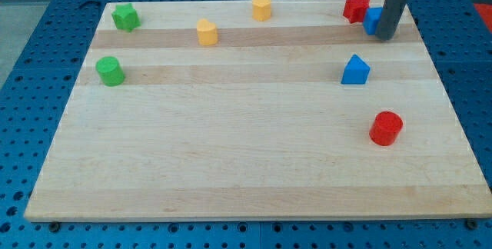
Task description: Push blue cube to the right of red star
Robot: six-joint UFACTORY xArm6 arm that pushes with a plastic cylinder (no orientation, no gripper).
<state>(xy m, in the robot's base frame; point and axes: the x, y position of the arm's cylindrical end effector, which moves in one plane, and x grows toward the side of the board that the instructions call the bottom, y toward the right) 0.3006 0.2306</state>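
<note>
Because the task wants the blue cube [373, 20] on the right of the red star [355, 8], the cluster in the upper right of the frame makes sense: the cube sits just right of the star, touching it or nearly so, and my tip [385, 37] stands against the cube's right face, partly covering it. I carry no fingers at all, only the dark rod, so nothing is grasped; the cube is merely pressed from the side. From this angle I cannot tell for sure whether the tip touches the cube or stands a hair in front of it.

I judge the goal close to met, since the cube already lies to the star's right, a little lower in the frame.

The room here is tight. The worktop [231, 164] ends just beyond the star toward the frame's top and not far right of my tip, so any further shove rightward or upward risks the edge. Open space lies lower in the frame, between this cluster and the blue block with a peaked top [355, 71]; the red cylinder [386, 128] is well apart, at lower right.
</note>
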